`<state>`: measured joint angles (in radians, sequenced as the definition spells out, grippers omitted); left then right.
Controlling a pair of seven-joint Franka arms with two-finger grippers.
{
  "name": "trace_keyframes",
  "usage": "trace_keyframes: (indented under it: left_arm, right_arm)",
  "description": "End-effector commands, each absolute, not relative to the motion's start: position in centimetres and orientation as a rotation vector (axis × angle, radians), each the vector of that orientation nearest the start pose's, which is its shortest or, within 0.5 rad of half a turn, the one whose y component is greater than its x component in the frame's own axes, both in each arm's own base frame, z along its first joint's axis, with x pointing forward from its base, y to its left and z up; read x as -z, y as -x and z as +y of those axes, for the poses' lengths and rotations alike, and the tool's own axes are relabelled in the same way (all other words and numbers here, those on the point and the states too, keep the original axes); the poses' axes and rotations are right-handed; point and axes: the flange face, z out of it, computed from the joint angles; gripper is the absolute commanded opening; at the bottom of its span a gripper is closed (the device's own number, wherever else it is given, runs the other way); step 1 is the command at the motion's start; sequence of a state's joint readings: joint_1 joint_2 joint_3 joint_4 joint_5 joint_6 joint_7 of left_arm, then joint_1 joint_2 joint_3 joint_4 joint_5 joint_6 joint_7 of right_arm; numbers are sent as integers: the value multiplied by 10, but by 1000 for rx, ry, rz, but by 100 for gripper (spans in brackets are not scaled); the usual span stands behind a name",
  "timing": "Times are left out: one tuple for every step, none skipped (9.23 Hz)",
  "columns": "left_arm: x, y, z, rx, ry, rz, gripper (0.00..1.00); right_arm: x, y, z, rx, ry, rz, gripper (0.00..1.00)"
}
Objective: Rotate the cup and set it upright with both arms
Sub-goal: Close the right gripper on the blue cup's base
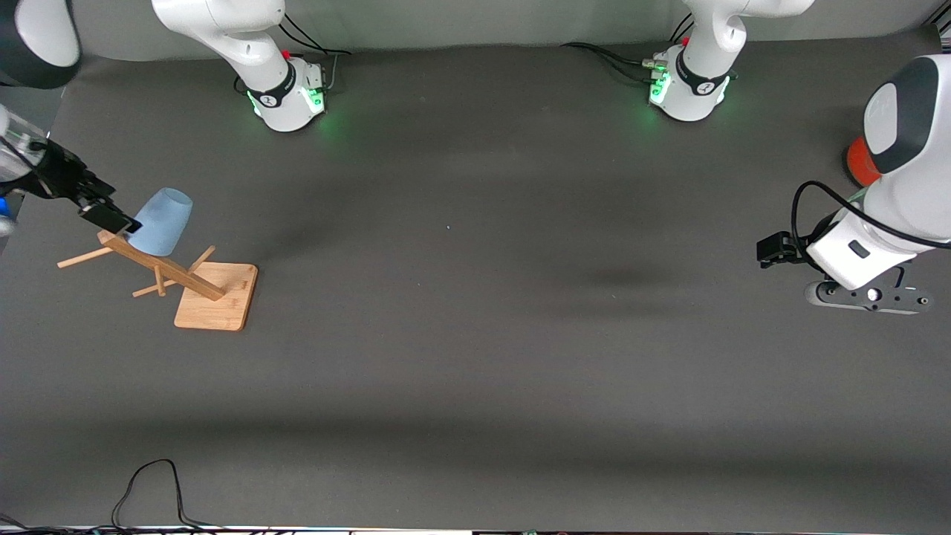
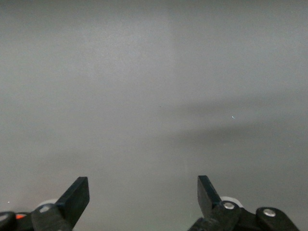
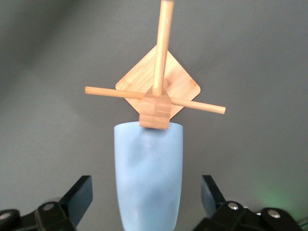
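Readable text: none can be made out anywhere in the three views.
Right arm base point(image 1: 286, 93): a small white mark sits on its dark band, but it is too small to read.
Left arm base point(image 1: 691, 85): the same kind of white mark sits on its dark band, also unreadable.
Cup point(image 1: 161, 221): plain light blue, no print or label.
Wooden stand point(image 1: 217, 296): bare wood, no lettering.
Table point(image 1: 475, 334): plain dark surface, no signs or numbers.
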<state>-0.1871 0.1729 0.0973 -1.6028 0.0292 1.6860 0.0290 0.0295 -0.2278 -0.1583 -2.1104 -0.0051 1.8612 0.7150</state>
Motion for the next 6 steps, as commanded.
trace_keyframes:
  left_arm:
    - [-522,-605,-58,-147,3086,218,100]
    - [-522,-605,-58,-147,3086,218,100]
    - [-522,-605,-58,-147,3086,218,100]
    - [-522,-604,-58,-149,3085,218,100]
    - [-521,-605,-58,-151,3085,218,100]
    - [-521,-604,-58,-151,3085,218,100]
  right_arm:
    - [-490,-472,-63,-16,2795,1298,100]
    - [-480,-478,-63,-12,2794,1302,100]
    - [-471,-482,-63,-26,2800,1304,100]
    - [-463,-486,-62,-36,2798,1306,100]
    - [-455,-489,-62,-48,2801,1310,100]
    - [-449,-492,-61,-55,2795,1313,100]
